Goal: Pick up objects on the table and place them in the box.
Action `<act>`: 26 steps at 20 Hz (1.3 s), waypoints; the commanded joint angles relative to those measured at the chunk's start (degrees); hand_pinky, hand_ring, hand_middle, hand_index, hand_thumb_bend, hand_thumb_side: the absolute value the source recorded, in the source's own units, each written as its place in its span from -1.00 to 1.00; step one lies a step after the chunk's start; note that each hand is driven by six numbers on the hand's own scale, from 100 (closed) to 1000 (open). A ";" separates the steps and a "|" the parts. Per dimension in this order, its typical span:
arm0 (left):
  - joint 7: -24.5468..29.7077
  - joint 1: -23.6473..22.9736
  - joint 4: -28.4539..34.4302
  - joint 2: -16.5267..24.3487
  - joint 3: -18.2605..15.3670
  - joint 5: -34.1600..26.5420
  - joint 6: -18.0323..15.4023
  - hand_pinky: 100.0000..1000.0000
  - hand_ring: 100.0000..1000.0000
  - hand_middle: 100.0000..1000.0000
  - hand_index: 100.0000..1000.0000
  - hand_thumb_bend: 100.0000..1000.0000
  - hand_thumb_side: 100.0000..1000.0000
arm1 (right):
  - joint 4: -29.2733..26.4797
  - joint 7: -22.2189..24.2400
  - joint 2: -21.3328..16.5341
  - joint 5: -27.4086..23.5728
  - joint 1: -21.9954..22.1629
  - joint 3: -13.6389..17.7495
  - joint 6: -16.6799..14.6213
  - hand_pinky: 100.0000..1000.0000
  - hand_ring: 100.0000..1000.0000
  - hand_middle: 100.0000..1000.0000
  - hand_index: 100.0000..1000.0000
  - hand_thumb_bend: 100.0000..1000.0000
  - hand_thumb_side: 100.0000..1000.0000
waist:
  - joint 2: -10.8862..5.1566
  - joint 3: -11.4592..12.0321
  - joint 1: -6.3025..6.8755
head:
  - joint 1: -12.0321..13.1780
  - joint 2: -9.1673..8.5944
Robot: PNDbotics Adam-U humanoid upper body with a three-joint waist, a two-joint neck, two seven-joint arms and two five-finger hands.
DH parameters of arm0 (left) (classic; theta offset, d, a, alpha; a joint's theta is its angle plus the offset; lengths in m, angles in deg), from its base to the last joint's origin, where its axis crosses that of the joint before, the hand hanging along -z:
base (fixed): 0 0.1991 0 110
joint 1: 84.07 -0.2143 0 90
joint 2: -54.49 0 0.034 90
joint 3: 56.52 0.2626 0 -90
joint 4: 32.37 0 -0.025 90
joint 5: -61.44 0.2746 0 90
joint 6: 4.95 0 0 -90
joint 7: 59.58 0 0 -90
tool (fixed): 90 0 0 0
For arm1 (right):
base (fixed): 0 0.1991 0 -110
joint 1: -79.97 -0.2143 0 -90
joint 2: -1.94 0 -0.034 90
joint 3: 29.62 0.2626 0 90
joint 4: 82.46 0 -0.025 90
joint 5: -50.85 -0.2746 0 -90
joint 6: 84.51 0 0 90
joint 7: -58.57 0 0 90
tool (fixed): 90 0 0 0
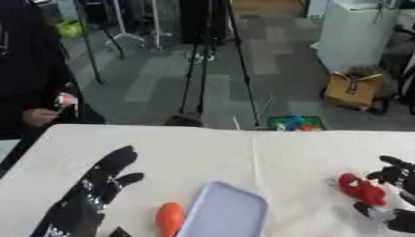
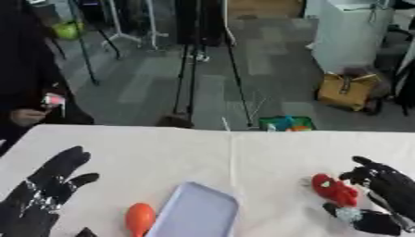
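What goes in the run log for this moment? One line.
right hand: curled round red object | left hand: open, idle | orange object: on table beside box

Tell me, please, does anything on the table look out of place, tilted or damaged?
Nothing looks damaged or spilled. The pale box lies at an angle to the table's edge, with an orange object beside it. The right hand curls around a red object. The left hand is open.
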 commanded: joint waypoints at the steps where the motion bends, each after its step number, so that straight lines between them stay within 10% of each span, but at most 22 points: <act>1: 0.13 0.52 0.82 0.95 0.18 -0.19 -0.03 0.77 1.00 0.91 0.83 -0.92 1.00 | -1.20 0.01 -1.64 -0.20 -0.88 0.40 -0.02 0.70 0.96 0.14 0.58 -0.06 0.94 | -0.84 -0.01 0.00 | -0.02 -0.80; 26: 0.53 0.96 0.82 0.93 0.47 -0.23 -0.21 0.76 1.00 0.91 0.83 -0.92 1.00 | 2.64 -1.56 -3.82 0.51 -3.23 1.08 -0.14 0.70 0.94 0.15 0.58 -0.06 0.94 | -0.02 0.85 0.07 | -0.42 -1.58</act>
